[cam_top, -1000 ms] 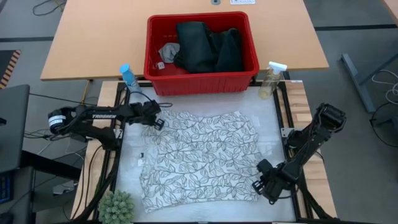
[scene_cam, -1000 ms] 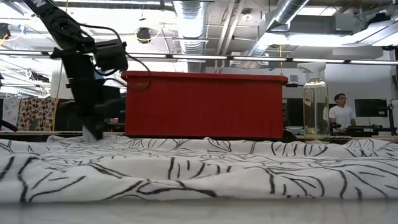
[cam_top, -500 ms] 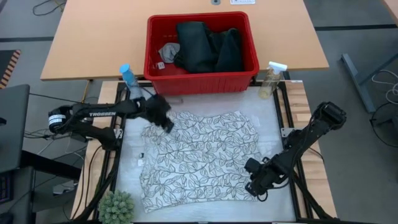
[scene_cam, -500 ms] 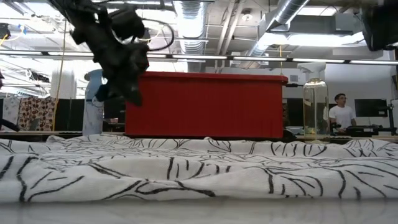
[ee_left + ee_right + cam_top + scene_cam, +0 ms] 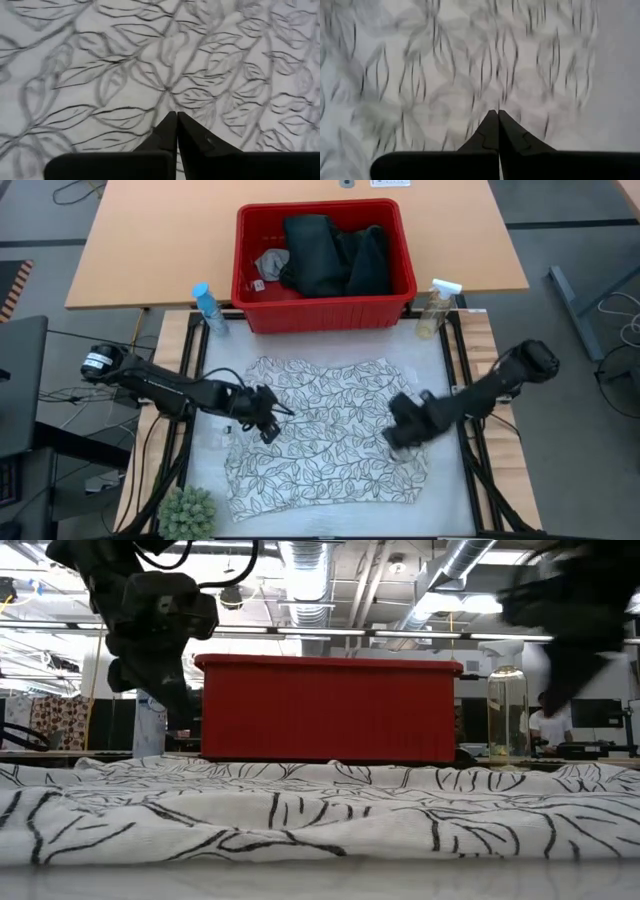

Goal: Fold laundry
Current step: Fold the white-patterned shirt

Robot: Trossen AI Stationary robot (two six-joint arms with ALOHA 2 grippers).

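Observation:
A white cloth with grey leaf print [image 5: 325, 430] lies spread flat on the table, a little rumpled in the low view [image 5: 320, 810]. My left gripper [image 5: 270, 428] is shut and hovers over the cloth's left part, clear of it [image 5: 176, 114]. My right gripper [image 5: 392, 436] is also shut and hovers over the cloth's right part [image 5: 497, 112]. Neither holds anything. Dark jeans [image 5: 335, 255] and a small grey cloth [image 5: 271, 262] lie in the red basket [image 5: 322, 313] at the table's far edge.
A blue-capped bottle [image 5: 206, 304] stands at the table's far left corner and a clear spray bottle [image 5: 437, 306] at the far right. A small green plant [image 5: 188, 512] sits at the near left corner. The red basket's wall [image 5: 330, 708] closes off the far side.
My left gripper has left the cloth's far left corner, risen, and swung toward the near edge and inward over the cloth. My right gripper has risen from beside the cloth's near right corner and gone toward the far edge and left, over the cloth. The cloth has stayed flat.

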